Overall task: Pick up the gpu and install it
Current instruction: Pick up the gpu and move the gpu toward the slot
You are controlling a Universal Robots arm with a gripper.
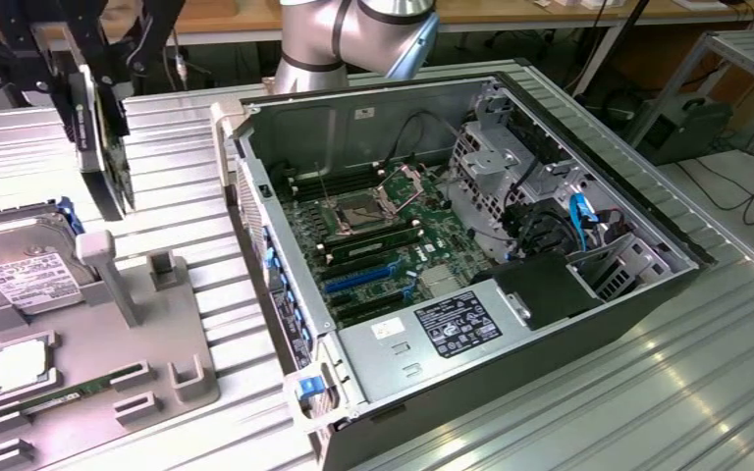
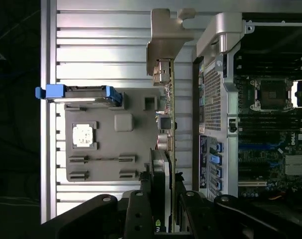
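Dangling gpu (image 1: 99, 147) clamped in tool (image 2: 164, 209)

**Colour key.** gpu (image 2: 166, 124): green board, black cooler, silver end bracket. Pincer (image 2: 164, 201): black. Computer case (image 1: 521, 402): black shell, silver-grey interior. Motherboard (image 1: 377, 245): green, with blue and black slots. Hard drive (image 1: 17, 270): silver, white label (blue side rails). Holder tray (image 1: 154, 363): plain grey. Desk (image 1: 652, 392): silver, ribbed in parallel lines.
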